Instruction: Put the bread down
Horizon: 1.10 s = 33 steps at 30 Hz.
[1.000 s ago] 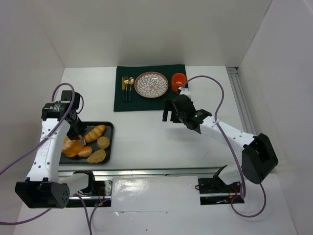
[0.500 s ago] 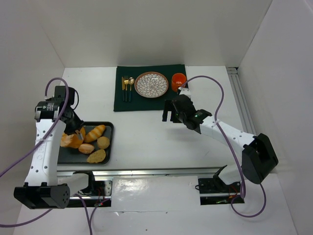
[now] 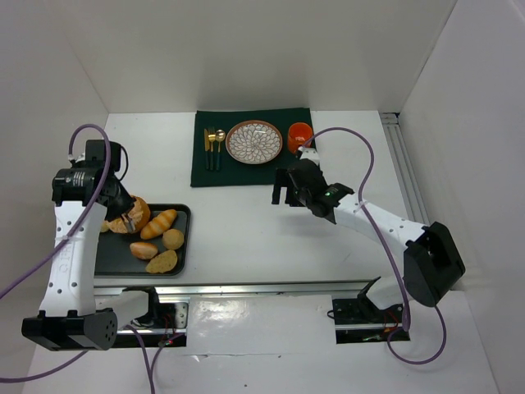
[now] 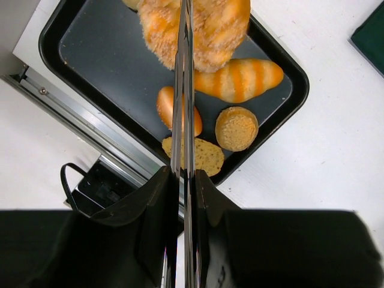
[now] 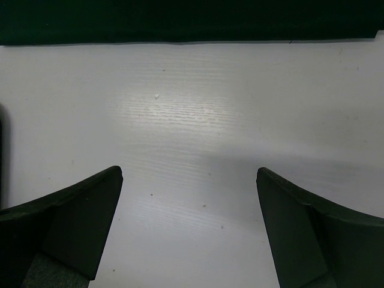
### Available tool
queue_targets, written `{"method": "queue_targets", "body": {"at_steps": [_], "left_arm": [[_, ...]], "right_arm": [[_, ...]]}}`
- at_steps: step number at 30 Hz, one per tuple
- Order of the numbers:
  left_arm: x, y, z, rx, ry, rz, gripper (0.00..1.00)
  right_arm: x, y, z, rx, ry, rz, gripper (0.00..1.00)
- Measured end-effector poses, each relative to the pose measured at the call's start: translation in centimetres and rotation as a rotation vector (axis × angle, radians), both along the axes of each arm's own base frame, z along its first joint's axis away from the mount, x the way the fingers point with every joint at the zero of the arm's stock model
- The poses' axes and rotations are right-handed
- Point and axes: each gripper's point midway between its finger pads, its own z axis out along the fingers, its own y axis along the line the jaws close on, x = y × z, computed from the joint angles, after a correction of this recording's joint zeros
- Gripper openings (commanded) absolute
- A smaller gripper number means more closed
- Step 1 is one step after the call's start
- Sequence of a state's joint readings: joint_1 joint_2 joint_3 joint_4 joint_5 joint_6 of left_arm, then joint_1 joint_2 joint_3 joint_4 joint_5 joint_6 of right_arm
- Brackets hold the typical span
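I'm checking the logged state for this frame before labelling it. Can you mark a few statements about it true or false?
1. The left end effector is shut on a large orange bread. True.
2. A bread lies on the plate. False: the plate is bare.
3. Four smaller breads lie in the tray. True.
4. The right end effector is shut. False: it is open, above the white table.
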State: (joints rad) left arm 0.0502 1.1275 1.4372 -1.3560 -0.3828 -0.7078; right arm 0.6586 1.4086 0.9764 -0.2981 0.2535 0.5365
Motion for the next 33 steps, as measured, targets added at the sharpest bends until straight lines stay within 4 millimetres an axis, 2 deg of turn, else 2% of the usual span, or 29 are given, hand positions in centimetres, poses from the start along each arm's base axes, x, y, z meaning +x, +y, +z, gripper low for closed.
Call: {"method": "queue_targets", "body": {"at_steps": [11, 12, 14, 16, 17, 18, 23, 33], "left_arm": [[0.1, 0.0, 0.3, 0.013, 0.000, -0.026, 0.01], [0.2, -0.2, 0.4, 0.013, -0.002, -0.036, 0.06], [0.3, -0.8, 0.4, 0.003, 0.000, -0.065, 0.27], [0.5, -1.5, 0.2, -0.005, 0.009, -0.099, 0.39], [0.7, -2.0, 0.1, -0.008, 0.016, -0.121, 0.48], [0.8, -2.4, 0.0, -0.010, 0.020, -0.141, 0.52], [0.9, -3.9, -0.7, -0.030, 0.039, -0.194, 0.57], [0.5, -4.2, -1.9, -0.045, 0.075, -0.179, 0.57]], "right_arm": [[0.1, 0.2, 0.0, 0.002, 0.001, 0.003, 1.00], [0.1, 0.2, 0.0, 0.003, 0.001, 0.003, 1.00], [0.1, 0.2, 0.0, 0.003, 0.001, 0.003, 1.00], [0.1, 0.2, 0.0, 0.003, 0.001, 0.003, 1.00], [0.1, 0.2, 0.0, 0.003, 0.001, 0.003, 1.00], [0.1, 0.2, 0.0, 0.003, 0.001, 0.003, 1.00], [0.1, 0.2, 0.0, 0.003, 0.001, 0.003, 1.00], [0.1, 0.2, 0.0, 0.003, 0.001, 0.003, 1.00]]}}
